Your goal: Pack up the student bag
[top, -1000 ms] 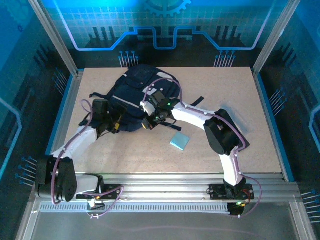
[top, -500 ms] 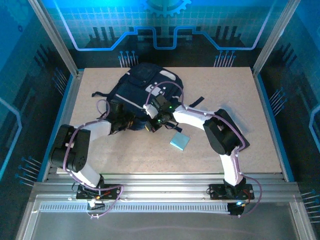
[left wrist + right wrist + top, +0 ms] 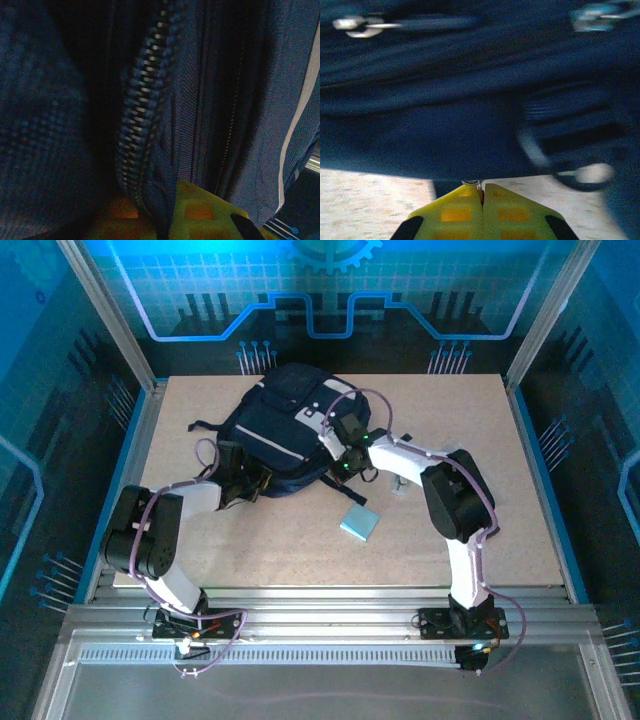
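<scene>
The student bag [image 3: 285,425], dark navy with pale stripes, lies at the back left of the table. My left gripper [image 3: 251,481] is at its near left edge. In the left wrist view the yellow pads [image 3: 210,210] are shut on a fold of the bag's fabric beside a zip [image 3: 142,100]. My right gripper [image 3: 338,462] is at the bag's near right edge. Its yellow fingers [image 3: 455,212] are pressed together there, pinching a small metal zip pull [image 3: 472,183] under the bag [image 3: 470,125].
A thin light blue book [image 3: 359,524] lies flat on the table in front of the bag, just below my right forearm. A black strap [image 3: 398,441] trails from the bag's right side. Metal rails [image 3: 330,605] edge the table at the front.
My left arm moved right and down to the bag and its jaws closed on the fabric. My right gripper moved back and to the right with the zip pull, and the bag shifted slightly.
</scene>
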`<control>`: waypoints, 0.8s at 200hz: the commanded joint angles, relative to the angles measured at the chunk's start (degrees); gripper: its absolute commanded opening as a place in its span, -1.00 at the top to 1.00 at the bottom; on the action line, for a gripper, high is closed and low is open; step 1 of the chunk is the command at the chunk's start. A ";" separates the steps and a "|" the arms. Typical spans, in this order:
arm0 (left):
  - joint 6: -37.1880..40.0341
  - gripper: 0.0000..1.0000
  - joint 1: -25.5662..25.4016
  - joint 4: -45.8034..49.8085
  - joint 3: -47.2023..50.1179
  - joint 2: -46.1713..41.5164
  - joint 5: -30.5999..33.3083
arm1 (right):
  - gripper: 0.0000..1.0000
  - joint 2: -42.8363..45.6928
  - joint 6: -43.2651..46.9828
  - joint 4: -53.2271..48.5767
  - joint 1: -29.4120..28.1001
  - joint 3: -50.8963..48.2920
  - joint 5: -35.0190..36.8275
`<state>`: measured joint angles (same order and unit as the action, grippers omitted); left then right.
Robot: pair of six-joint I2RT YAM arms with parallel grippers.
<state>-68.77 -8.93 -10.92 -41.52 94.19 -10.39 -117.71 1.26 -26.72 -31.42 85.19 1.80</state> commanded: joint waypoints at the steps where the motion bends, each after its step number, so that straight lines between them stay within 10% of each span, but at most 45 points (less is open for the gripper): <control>1: 3.02 1.00 1.63 6.69 2.71 -0.33 2.31 | 1.00 -0.72 2.85 -3.16 4.46 3.69 9.91; 117: 6.26 1.00 1.12 11.25 3.41 -9.71 3.82 | 1.00 -2.83 -8.23 -11.72 8.57 13.32 10.83; 142: 7.11 0.14 -0.81 13.12 2.00 -11.23 2.16 | 0.18 1.97 -8.70 -11.86 8.59 8.03 2.55; 160: 7.79 -0.33 -2.84 15.21 1.13 -13.52 2.41 | -0.06 7.14 -10.44 -11.78 8.80 3.24 0.14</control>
<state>-64.12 -9.56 -2.59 -39.90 84.49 -9.91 -119.20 -5.48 -36.97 -25.85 93.71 3.44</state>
